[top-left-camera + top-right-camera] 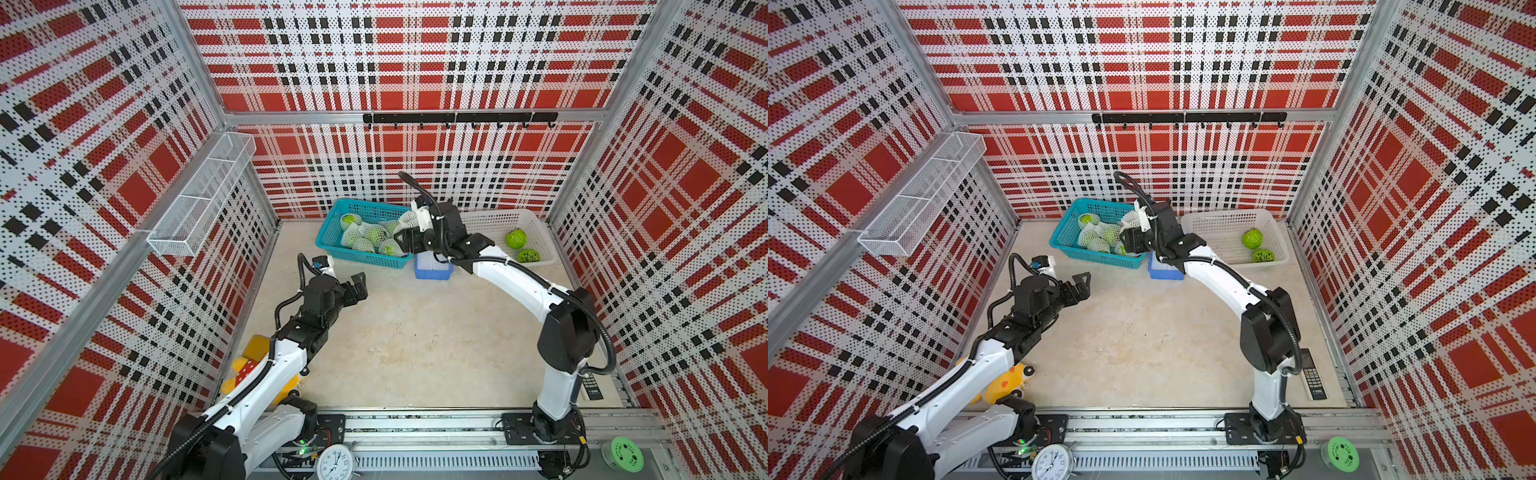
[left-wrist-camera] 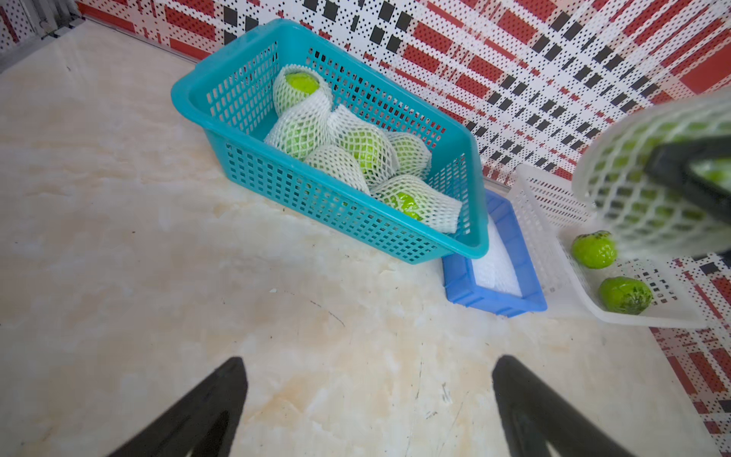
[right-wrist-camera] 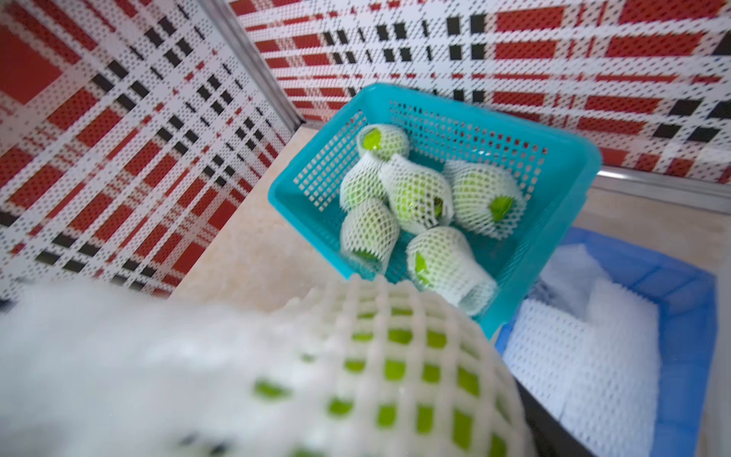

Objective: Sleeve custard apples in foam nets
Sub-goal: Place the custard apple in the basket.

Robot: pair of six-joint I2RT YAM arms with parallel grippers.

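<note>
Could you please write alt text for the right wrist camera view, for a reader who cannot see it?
A netted custard apple fills the blurred foreground, close to the camera. Beyond it, a teal basket holds six more sleeved custard apples, and a blue bin beside it holds spare foam nets, against a red plaid wall.

The only writing I can read is on the dial of the alarm clock (image 1: 335,462) at the table's near edge: black hour numerals, 12 among them. The remote control (image 1: 1313,376) by the right edge bears a logo, too small to read.
</note>
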